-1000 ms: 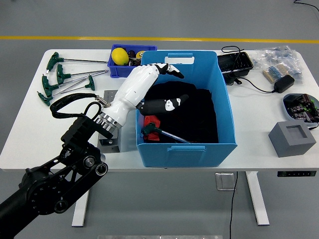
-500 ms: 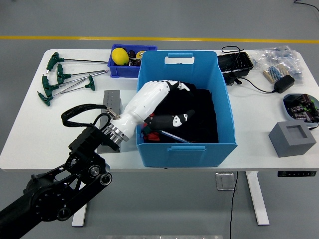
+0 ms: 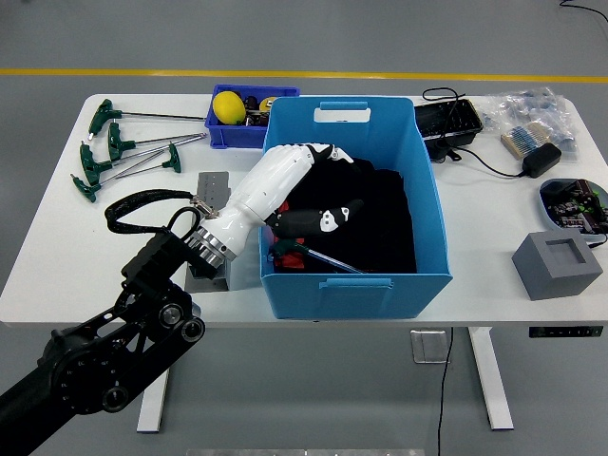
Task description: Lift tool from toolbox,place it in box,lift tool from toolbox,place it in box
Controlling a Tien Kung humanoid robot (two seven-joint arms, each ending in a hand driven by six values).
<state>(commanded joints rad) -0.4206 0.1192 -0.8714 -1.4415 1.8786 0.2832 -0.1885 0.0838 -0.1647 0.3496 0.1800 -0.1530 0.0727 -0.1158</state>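
A large blue box (image 3: 429, 190) lined with black cloth (image 3: 380, 218) stands mid-table. In its near-left corner lies a green-handled tool (image 3: 289, 258) with a metal shaft. My left hand (image 3: 318, 185), white with black fingertips, reaches over the box's left wall and hovers just above the tool. Its fingers (image 3: 323, 152) are spread and hold nothing. A small blue toolbox bin (image 3: 220, 133) with a yellow object (image 3: 228, 105) stands behind the box's left corner. The right arm is out of view.
Several green T-handle keys (image 3: 114, 152) lie at the far left. A grey metal block (image 3: 211, 185) sits under my left wrist. At the right are a grey foam block (image 3: 558, 265), a black tray (image 3: 448, 121), a power adapter (image 3: 538, 160) and bagged parts (image 3: 532, 114).
My left hand dipped lower into the box, then rose a little and drew back to the left. The green-handled tool stayed in the box's corner.
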